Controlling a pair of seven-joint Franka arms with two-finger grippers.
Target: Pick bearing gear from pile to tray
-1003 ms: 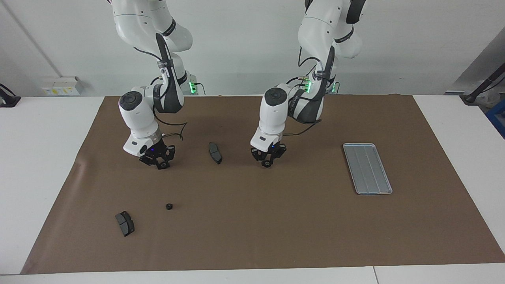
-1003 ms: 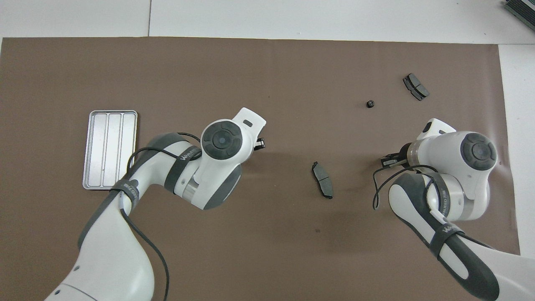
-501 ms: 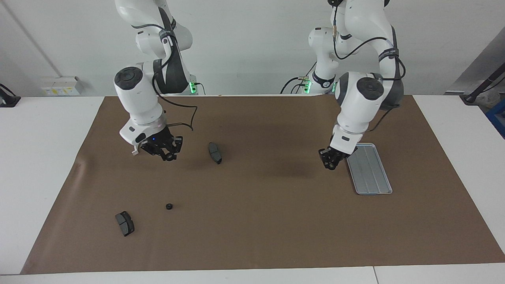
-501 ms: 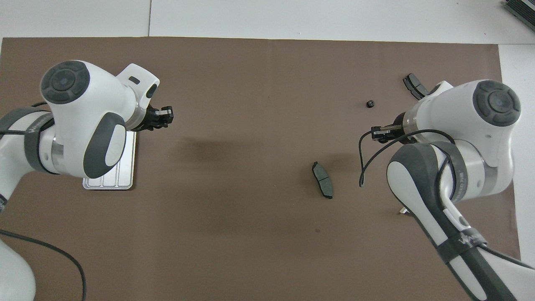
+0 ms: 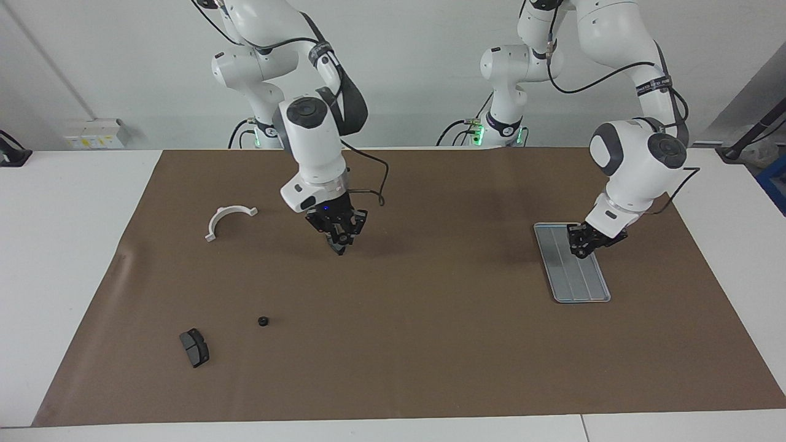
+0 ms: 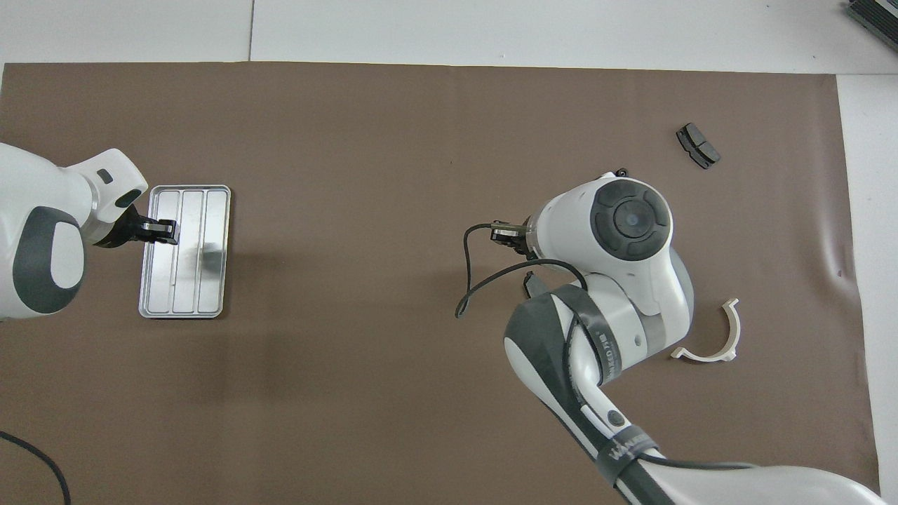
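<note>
FACING VIEW
Left end effector: the left end effector (image 5: 583,240) hangs low over the tray (image 5: 577,282), having crossed from the middle of the brown mat (image 5: 430,337) within the last second; whether it is open, closed or carrying anything cannot be told.
Right end effector: the right end effector (image 5: 339,242) has swung in from its own end of the worktop (image 5: 61,245) and points down over the mat's middle; its state cannot be told either.
Gear: one black gear (image 5: 263,321) lies where it lay a second ago, toward the right arm's end, farther from the robots than the white bracket (image 5: 228,218) and beside the outer pad (image 5: 194,347).
Bracket: uncovered now that the right arm has moved off it.

OVERHEAD VIEW
Tray: the tray (image 6: 184,294) shows bare grooves and a shadow; no gear is visible in it. The left end effector (image 6: 158,230) sits over the tray's edge.
Right arm: the right end effector (image 6: 506,235) is over the spot of the middle pad (image 6: 531,283), of which only a sliver shows under the wrist.
Gear: the gear (image 6: 620,171) barely peeks out past the wrist; the outer pad (image 6: 697,145) and bracket (image 6: 708,337) are apart from it.

MEANING FOR THE TASK
Judgement: the left arm looks placed for a drop into the tray; the gear on the mat remains to be picked.
</note>
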